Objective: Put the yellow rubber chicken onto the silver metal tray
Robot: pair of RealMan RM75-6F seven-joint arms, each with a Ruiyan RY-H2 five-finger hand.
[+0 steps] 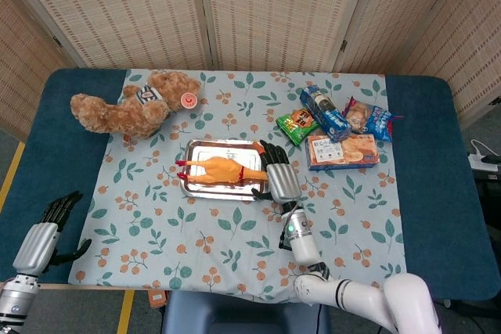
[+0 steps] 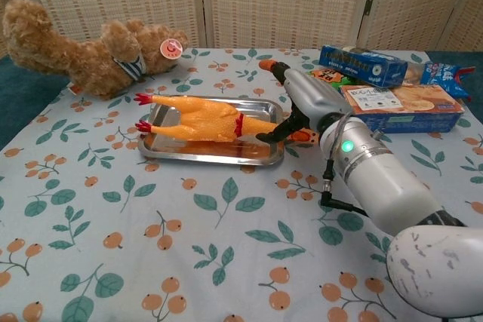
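Note:
The yellow rubber chicken [image 1: 219, 170] [image 2: 200, 118] lies lengthwise on the silver metal tray [image 1: 196, 146] [image 2: 204, 157], red feet to the left, head over the tray's right rim. My right hand [image 1: 280, 177] [image 2: 309, 99] hovers at that right end, fingers spread and raised, with the thumb pointing down beside the chicken's neck. It grips nothing that I can see. My left hand [image 1: 47, 236] hangs off the table's near left corner with fingers apart, holding nothing; the chest view does not show it.
A brown teddy bear [image 1: 133, 107] [image 2: 83, 50] lies behind and left of the tray. Snack packs cluster to the back right: a green bag [image 1: 297, 123], a blue box [image 1: 325, 111] [image 2: 362, 64], a biscuit box [image 1: 343, 150] [image 2: 400, 99].

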